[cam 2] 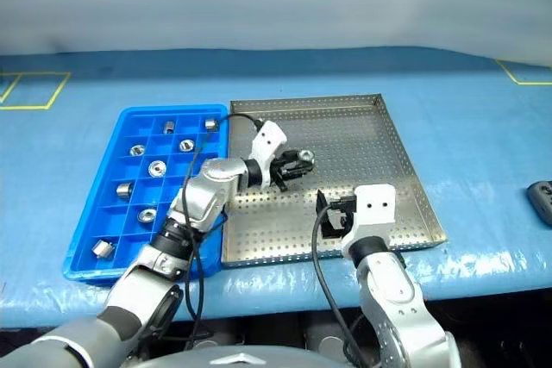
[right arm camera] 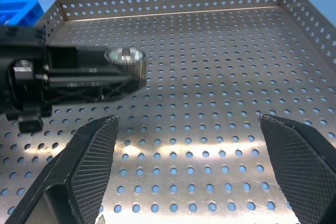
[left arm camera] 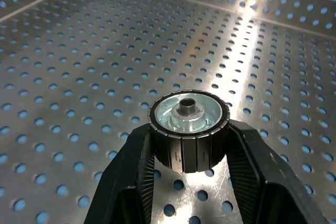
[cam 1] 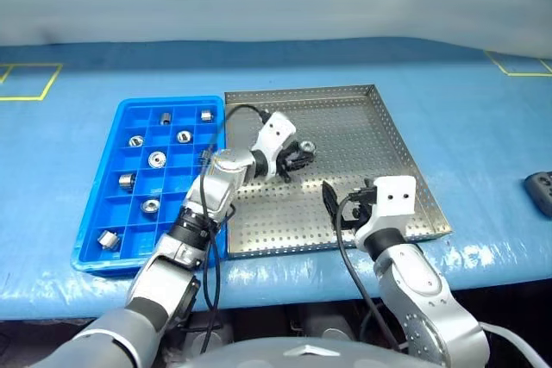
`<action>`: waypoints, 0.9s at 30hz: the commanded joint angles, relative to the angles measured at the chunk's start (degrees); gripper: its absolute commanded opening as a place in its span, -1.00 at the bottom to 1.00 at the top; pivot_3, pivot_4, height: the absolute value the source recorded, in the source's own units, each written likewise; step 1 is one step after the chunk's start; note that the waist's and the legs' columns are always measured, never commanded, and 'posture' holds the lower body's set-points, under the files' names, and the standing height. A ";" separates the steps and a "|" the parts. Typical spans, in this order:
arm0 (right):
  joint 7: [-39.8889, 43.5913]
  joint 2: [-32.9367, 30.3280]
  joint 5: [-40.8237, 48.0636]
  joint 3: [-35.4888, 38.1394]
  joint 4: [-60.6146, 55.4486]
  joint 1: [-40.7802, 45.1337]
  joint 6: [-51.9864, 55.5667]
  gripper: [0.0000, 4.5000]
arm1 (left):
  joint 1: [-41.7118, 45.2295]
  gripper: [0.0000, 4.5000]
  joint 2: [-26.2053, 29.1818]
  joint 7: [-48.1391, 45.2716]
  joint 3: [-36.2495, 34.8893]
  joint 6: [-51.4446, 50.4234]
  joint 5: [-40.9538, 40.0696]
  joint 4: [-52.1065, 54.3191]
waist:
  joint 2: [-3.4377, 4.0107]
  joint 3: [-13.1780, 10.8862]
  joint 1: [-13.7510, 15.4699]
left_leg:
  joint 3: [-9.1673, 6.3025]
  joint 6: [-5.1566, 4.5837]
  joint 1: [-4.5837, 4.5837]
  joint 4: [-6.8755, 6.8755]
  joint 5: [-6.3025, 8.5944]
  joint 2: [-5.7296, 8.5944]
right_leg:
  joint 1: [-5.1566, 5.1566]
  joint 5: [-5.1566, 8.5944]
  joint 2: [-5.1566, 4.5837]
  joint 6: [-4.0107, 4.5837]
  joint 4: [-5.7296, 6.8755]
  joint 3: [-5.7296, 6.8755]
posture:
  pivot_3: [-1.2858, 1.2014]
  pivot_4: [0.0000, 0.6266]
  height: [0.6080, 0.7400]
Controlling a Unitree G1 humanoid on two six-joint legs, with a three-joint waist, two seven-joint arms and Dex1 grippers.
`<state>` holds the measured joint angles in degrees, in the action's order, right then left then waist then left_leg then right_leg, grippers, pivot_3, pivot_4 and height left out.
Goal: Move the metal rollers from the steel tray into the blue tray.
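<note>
The steel tray (cam 1: pixel 371 152) lies in the middle of the blue tabletop, and the blue tray (cam 1: pixel 90 221) sits against its left side. My left gripper (cam 1: pixel 302 154) is shut on one metal roller (left arm camera: pixel 189 124), clamped between both fingers, hole upward, just above the perforated floor near the tray's middle. Several more metal rollers (cam 1: pixel 157 159) rest in the blue tray's compartments. My right gripper (right arm camera: pixel 194 156) stands open over the steel tray's front part with nothing between its fingers. In the right wrist view the held roller (right arm camera: pixel 126 59) sits ahead of that gripper.
A dark object (cam 1: pixel 541 191) lies at the tabletop's right edge. Yellow tape marks (cam 1: pixel 30 82) sit at the far left and far right corners. The table's front edge runs just below both trays.
</note>
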<state>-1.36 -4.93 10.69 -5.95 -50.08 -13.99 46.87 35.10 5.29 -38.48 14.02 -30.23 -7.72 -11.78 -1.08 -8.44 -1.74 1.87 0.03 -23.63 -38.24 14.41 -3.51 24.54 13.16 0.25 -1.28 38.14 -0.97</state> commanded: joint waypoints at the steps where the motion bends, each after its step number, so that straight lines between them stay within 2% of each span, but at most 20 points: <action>1: 1.64 -0.81 0.52 -1.46 0.15 2.73 0.02 1.00 | -2.13 -0.26 1.49 0.97 -3.55 -1.85 -3.01 10.65 | 0.00 0.00 0.16 | -0.01 0.00 0.00 0.00 0.00 0.00 | 0.00 0.00 0.00 0.00 0.00 0.00 | 0.06 -0.52 1.00; 6: 5.62 -4.41 -1.07 -7.83 4.70 10.18 -0.71 1.00 | -8.60 -0.26 7.15 6.54 -8.66 -6.79 -2.02 21.97 | 0.00 0.00 1.13 | -0.02 0.00 0.08 0.00 0.00 -0.03 | -0.01 -0.02 0.03 0.00 0.05 -0.10 | 0.13 -0.52 1.00; 15: 10.16 -5.92 -0.81 -12.36 7.68 14.60 -2.59 1.00 | -16.99 -0.26 9.84 15.74 -17.23 -13.58 -3.31 34.39 | -0.03 0.00 4.70 | -0.06 0.02 0.01 0.00 -0.02 0.03 | -0.03 -0.01 -0.06 0.03 0.00 0.08 | 0.21 -0.52 1.00; 21: 11.78 -5.92 -0.61 -12.62 8.76 15.51 -2.79 1.00 | -23.62 -0.26 12.09 17.86 -19.47 -16.20 -3.31 38.69 | -0.04 0.00 5.77 | -0.09 0.02 0.03 -0.01 -0.02 0.07 | -0.04 -0.03 -0.12 -0.01 -0.02 0.07 | 0.23 -0.52 1.00; 27: 12.97 -6.03 -0.70 -12.85 8.99 15.66 -3.56 1.00 | -27.15 -0.26 13.51 19.78 -19.76 -16.57 -2.39 38.54 | -0.04 0.00 6.44 | -0.10 0.04 0.03 -0.01 -0.04 0.03 | -0.05 -0.01 -0.09 0.02 0.01 0.15 | 0.24 -0.52 1.00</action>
<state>11.19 -11.08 9.65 -18.70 -39.68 1.01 45.04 7.57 18.26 -19.27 -4.84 -47.31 -10.09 24.40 -1.12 -8.44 4.70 1.76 0.08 -23.60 -38.24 14.37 -3.48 24.49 13.15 0.16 -1.26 38.15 -0.81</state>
